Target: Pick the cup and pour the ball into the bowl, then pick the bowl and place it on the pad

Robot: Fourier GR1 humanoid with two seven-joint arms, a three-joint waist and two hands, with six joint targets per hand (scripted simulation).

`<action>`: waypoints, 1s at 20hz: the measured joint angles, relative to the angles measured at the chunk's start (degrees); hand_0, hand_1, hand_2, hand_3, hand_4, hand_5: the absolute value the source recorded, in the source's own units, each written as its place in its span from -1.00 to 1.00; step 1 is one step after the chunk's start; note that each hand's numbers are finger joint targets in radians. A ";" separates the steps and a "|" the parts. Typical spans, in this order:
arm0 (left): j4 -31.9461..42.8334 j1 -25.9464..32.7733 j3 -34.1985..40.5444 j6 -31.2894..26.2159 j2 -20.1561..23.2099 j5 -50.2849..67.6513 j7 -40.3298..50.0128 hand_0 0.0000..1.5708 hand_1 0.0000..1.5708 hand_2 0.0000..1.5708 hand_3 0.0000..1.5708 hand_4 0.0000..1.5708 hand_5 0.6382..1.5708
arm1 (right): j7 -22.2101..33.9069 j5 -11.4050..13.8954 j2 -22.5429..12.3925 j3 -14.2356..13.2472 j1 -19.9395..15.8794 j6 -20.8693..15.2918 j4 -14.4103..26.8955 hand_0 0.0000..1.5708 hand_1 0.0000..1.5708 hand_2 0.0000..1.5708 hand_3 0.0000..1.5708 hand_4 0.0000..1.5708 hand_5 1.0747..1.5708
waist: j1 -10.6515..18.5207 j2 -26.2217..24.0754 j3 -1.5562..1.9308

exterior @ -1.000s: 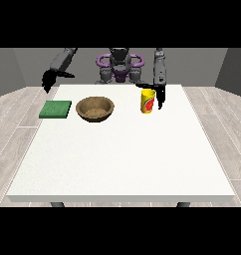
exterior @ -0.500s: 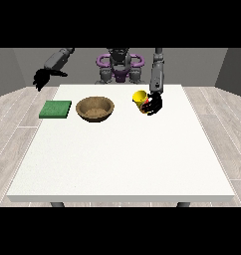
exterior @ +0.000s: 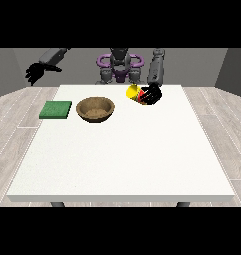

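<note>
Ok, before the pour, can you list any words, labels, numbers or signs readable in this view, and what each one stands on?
No readable text anywhere in the front view.
Yellow cup, held tilted by the black hand at the view's right: a red patch on its side, no letters legible.
Brown wooden bowl: no marking.
Green square pad: no marking.
White table: no marking.

No text, label, brand, number or sign can be read anywhere; the cup shows only colour patches.
</note>
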 measured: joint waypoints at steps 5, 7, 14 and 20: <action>-1.92 -1.49 -7.40 0.92 -0.93 -8.93 11.46 0.75 0.75 1.00 1.00 0.46 0.99 | -0.75 1.34 -0.55 -0.92 1.95 -1.09 6.53 -1.00 -1.00 -1.00 -1.00 -1.00 0.96 | 4.50 -7.26 -0.01; -1.98 -1.88 -10.52 2.21 -1.89 -13.44 16.18 0.74 0.74 1.00 1.00 0.42 0.99 | -1.26 1.55 -0.86 -1.34 2.88 -1.00 8.70 -1.00 -1.00 -1.00 -1.00 -1.00 0.95 | 5.81 -9.27 -0.02; -4.64 -4.24 -16.87 1.24 -4.14 -24.97 29.39 0.74 0.74 1.00 1.00 0.36 0.99 | -4.16 2.15 -2.12 -2.35 4.10 -0.67 13.88 -1.00 -1.00 -1.00 -1.00 -1.00 0.93 | 8.77 -11.67 -0.08; -5.85 -6.36 -20.61 -0.21 -5.23 -34.18 37.46 0.29 0.29 1.00 1.00 0.21 1.00 | -6.09 2.36 -2.76 -2.38 4.14 0.51 16.31 -1.00 -1.00 -0.94 -1.00 -1.00 0.91 | 8.53 -11.57 -0.10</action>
